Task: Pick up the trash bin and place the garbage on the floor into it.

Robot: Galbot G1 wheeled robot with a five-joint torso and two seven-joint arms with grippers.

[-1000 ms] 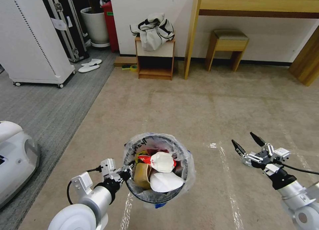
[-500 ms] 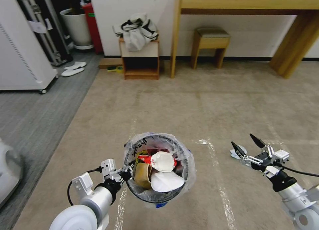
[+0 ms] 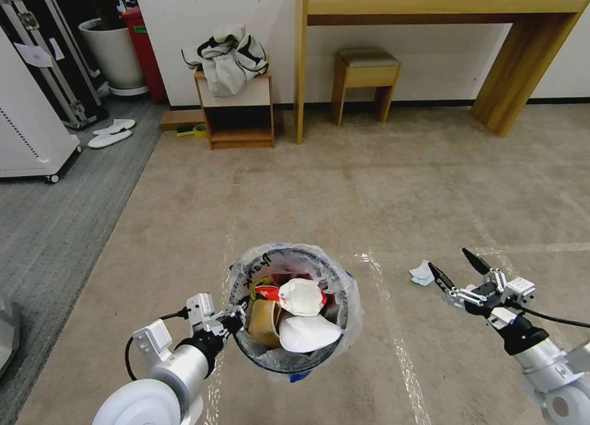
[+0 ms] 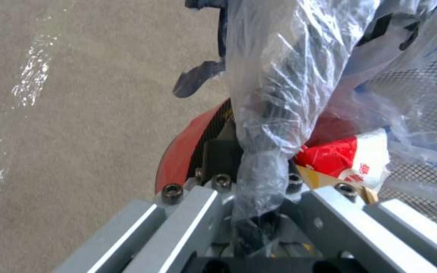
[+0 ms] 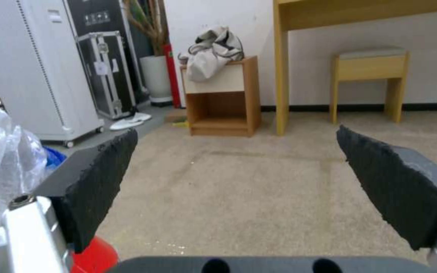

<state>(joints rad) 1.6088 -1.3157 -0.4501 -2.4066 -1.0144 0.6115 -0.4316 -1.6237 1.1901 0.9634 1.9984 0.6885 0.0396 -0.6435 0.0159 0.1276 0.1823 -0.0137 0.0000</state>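
The small red trash bin (image 3: pixel 278 358), lined with a crinkled clear bag, hangs low in front of me above the beige floor (image 3: pixel 369 191). My left gripper (image 3: pixel 234 319) is shut on its near-left rim; in the left wrist view the left gripper (image 4: pixel 259 167) pinches bag and red bin wall (image 4: pixel 178 151). Inside lie garbage pieces: a brown paper bag (image 3: pixel 264 323), white pieces (image 3: pixel 301 296) and a red-and-white wrapper (image 4: pixel 350 159). A crumpled white tissue (image 3: pixel 421 272) lies on the carpet just beyond my right gripper (image 3: pixel 456 270), which is open and empty, its pads (image 5: pixel 102 182) wide apart.
A small wooden cabinet (image 3: pixel 236 105) with clothes on top, a desk (image 3: pixel 430 7) and a stool (image 3: pixel 362 75) stand along the far wall. At the left are grey ribbed carpet (image 3: pixel 55 216), a white wheeled cabinet (image 3: pixel 24 136), slippers (image 3: pixel 110 133) and a tall red bin (image 3: pixel 141 50).
The camera has swung right, so the whole room has slid left in the picture. The white tissue has come into view by the right gripper. Both arms keep their pose.
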